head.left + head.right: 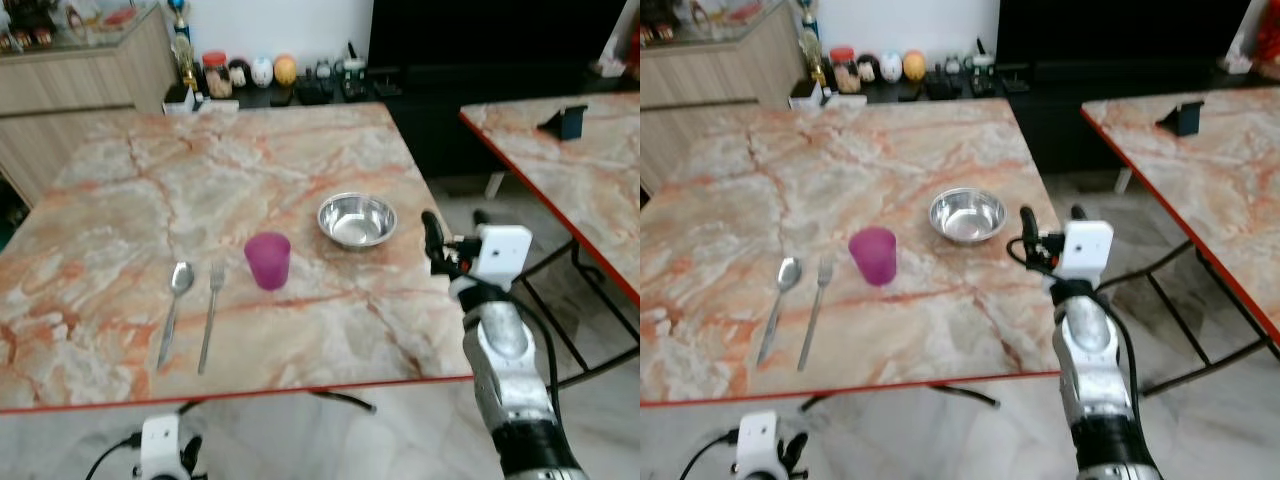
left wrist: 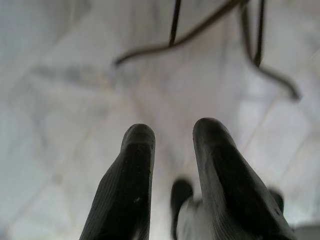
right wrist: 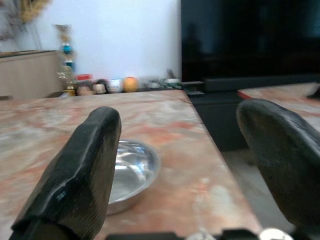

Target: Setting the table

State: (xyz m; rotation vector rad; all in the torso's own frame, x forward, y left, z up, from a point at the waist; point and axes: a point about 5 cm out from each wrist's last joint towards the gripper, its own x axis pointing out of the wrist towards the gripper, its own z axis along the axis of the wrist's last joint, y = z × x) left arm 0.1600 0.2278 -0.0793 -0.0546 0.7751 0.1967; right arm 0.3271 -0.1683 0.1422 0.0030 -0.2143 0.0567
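Left eye view: steel bowl (image 1: pixel 357 219) upright on marble counter (image 1: pixel 120 180), toward its right edge, mouth up, round, no long axis. Purple cup (image 1: pixel 268 260) upright just left of and nearer than bowl, apart from it. Fork (image 1: pixel 209 315) and spoon (image 1: pixel 175 308) flat on counter left of cup, side by side, not touching; long axes run near-to-far, tines and spoon bowl at the far end, handles toward the near red-trimmed edge.

Right tool (image 1: pixel 450 232) raised at counter's right edge, just right of bowl, fingers spread wide, holding nothing; bowl to its left, close but not in contact. Right wrist view: bowl (image 3: pixel 131 172) seen beside and partly behind one black finger (image 3: pixel 80 170), counter surface in the gap.

Left tool (image 2: pixel 172 165) low beneath the near edge, over pale floor (image 2: pixel 60 125), fingers slightly parted, nothing between them.

Second marble counter (image 1: pixel 590 170) to the right, well apart. Jars and ornaments (image 1: pixel 240 72) beyond the far edge.
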